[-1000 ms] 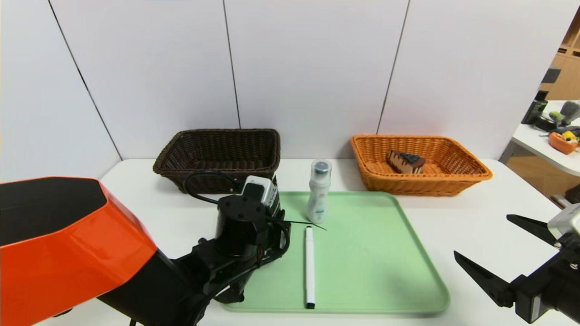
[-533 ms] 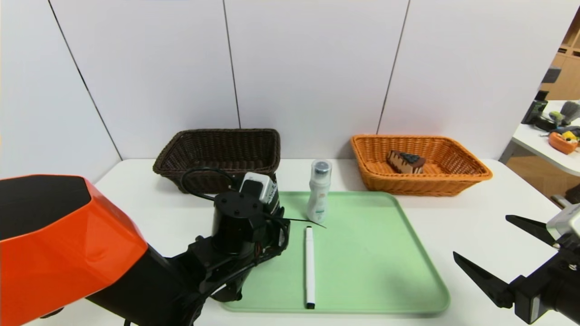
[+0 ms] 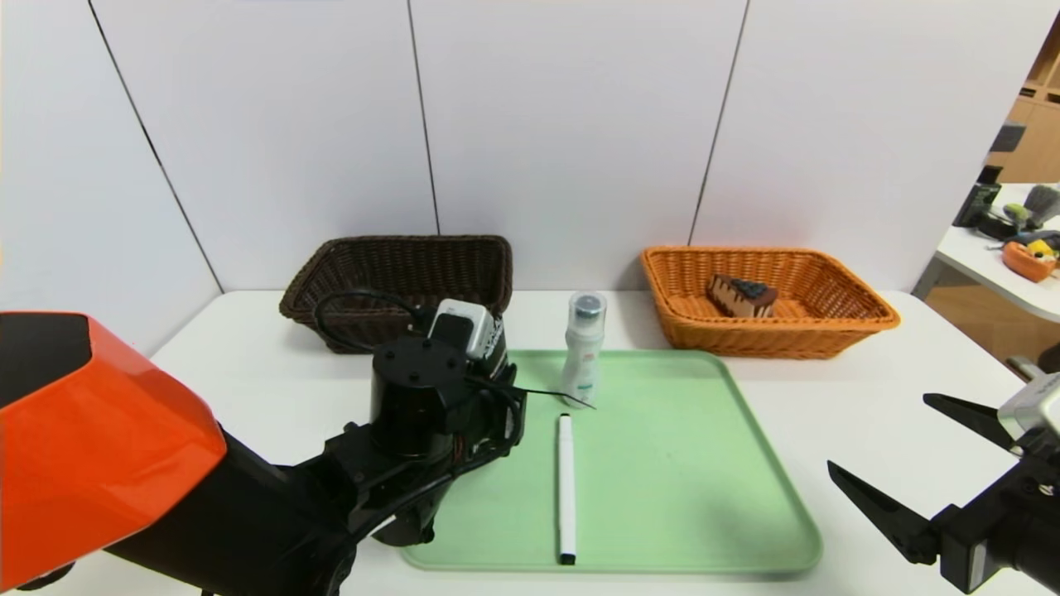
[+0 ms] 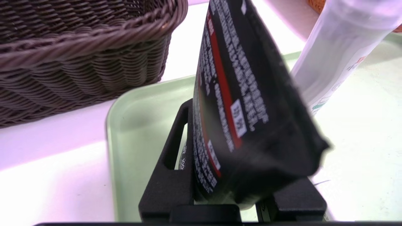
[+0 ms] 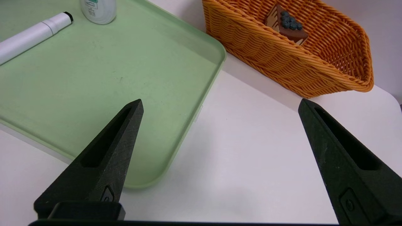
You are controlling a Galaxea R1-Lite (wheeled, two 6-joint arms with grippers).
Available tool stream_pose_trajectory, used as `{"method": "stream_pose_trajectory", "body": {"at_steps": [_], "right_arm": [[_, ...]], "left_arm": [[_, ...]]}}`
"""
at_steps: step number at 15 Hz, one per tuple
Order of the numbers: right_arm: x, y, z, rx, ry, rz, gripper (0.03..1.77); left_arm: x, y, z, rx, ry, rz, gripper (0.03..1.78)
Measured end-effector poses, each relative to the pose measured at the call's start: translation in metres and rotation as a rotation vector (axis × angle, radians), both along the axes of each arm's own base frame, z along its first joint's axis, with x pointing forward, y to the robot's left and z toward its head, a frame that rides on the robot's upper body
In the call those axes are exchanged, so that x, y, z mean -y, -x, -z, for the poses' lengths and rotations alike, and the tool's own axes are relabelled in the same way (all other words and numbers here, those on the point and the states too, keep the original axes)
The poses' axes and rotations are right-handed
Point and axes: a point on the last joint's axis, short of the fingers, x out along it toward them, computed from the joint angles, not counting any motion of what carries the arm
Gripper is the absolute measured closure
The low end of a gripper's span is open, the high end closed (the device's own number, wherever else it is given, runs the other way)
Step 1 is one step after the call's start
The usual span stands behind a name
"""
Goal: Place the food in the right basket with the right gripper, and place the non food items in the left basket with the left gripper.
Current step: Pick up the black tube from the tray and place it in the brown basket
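Gripping a black tube point(image 4: 241, 103) over the tray point(image 3: 704, 463) beside the brown basket point(image 3: 397, 277), your left fingers point(image 4: 171, 175) hold it; your right fingers point(image 5: 103, 169) hang wide open over the counter point(image 3: 836, 397).

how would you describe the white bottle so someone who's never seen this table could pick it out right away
Start at the green tray in the middle of the white table, between the dark brown basket and the orange basket. At the tray's far edge stands the white bottle. It is the only upright thing on the tray, with a clear cap, while the white marker just in front of it lies flat.
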Motion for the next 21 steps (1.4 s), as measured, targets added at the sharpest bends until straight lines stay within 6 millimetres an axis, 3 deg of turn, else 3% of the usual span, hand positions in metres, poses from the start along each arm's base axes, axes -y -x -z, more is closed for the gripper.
{"method": "stream_pose_trajectory", "body": {"at_steps": [12, 21], "right_arm": [[0.001, 0.003, 0.003, -0.001, 0.019, -0.004, 0.10], [0.001, 0.007, 0.005, 0.001, 0.017, -0.021, 0.10]], "left_arm": [[-0.013, 0.014, -0.039, 0.081, -0.017, 0.007, 1.30], [-0.021, 0.010, -0.097, 0.153, -0.012, -0.005, 1.30]]}}
